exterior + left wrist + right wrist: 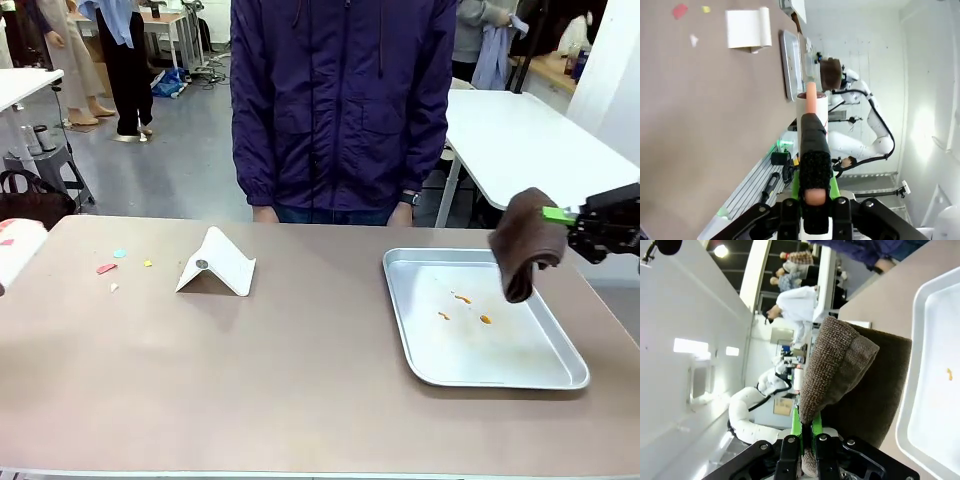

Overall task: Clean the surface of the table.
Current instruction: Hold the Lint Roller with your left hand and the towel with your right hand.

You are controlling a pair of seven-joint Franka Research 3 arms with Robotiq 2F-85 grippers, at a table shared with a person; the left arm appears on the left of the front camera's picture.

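The right gripper (pixel 557 214), jaws clamped on a cloth (pixel 528 250), hung over the tray (pixel 560 375) at 3 o'clock, apparently ready to wipe the table (pixel 300 380); the left gripper (pixel 815 200) pinched a pink-handled tool (pixel 813 145) tight.

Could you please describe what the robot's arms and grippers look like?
The left arm and right arm are white with rounded links; black cables trail along the right one. The left gripper and right gripper are black, with green pads on the jaws.

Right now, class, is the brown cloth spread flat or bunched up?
Bunched: the cloth hangs doubled over from the shut right gripper, not laid out flat.
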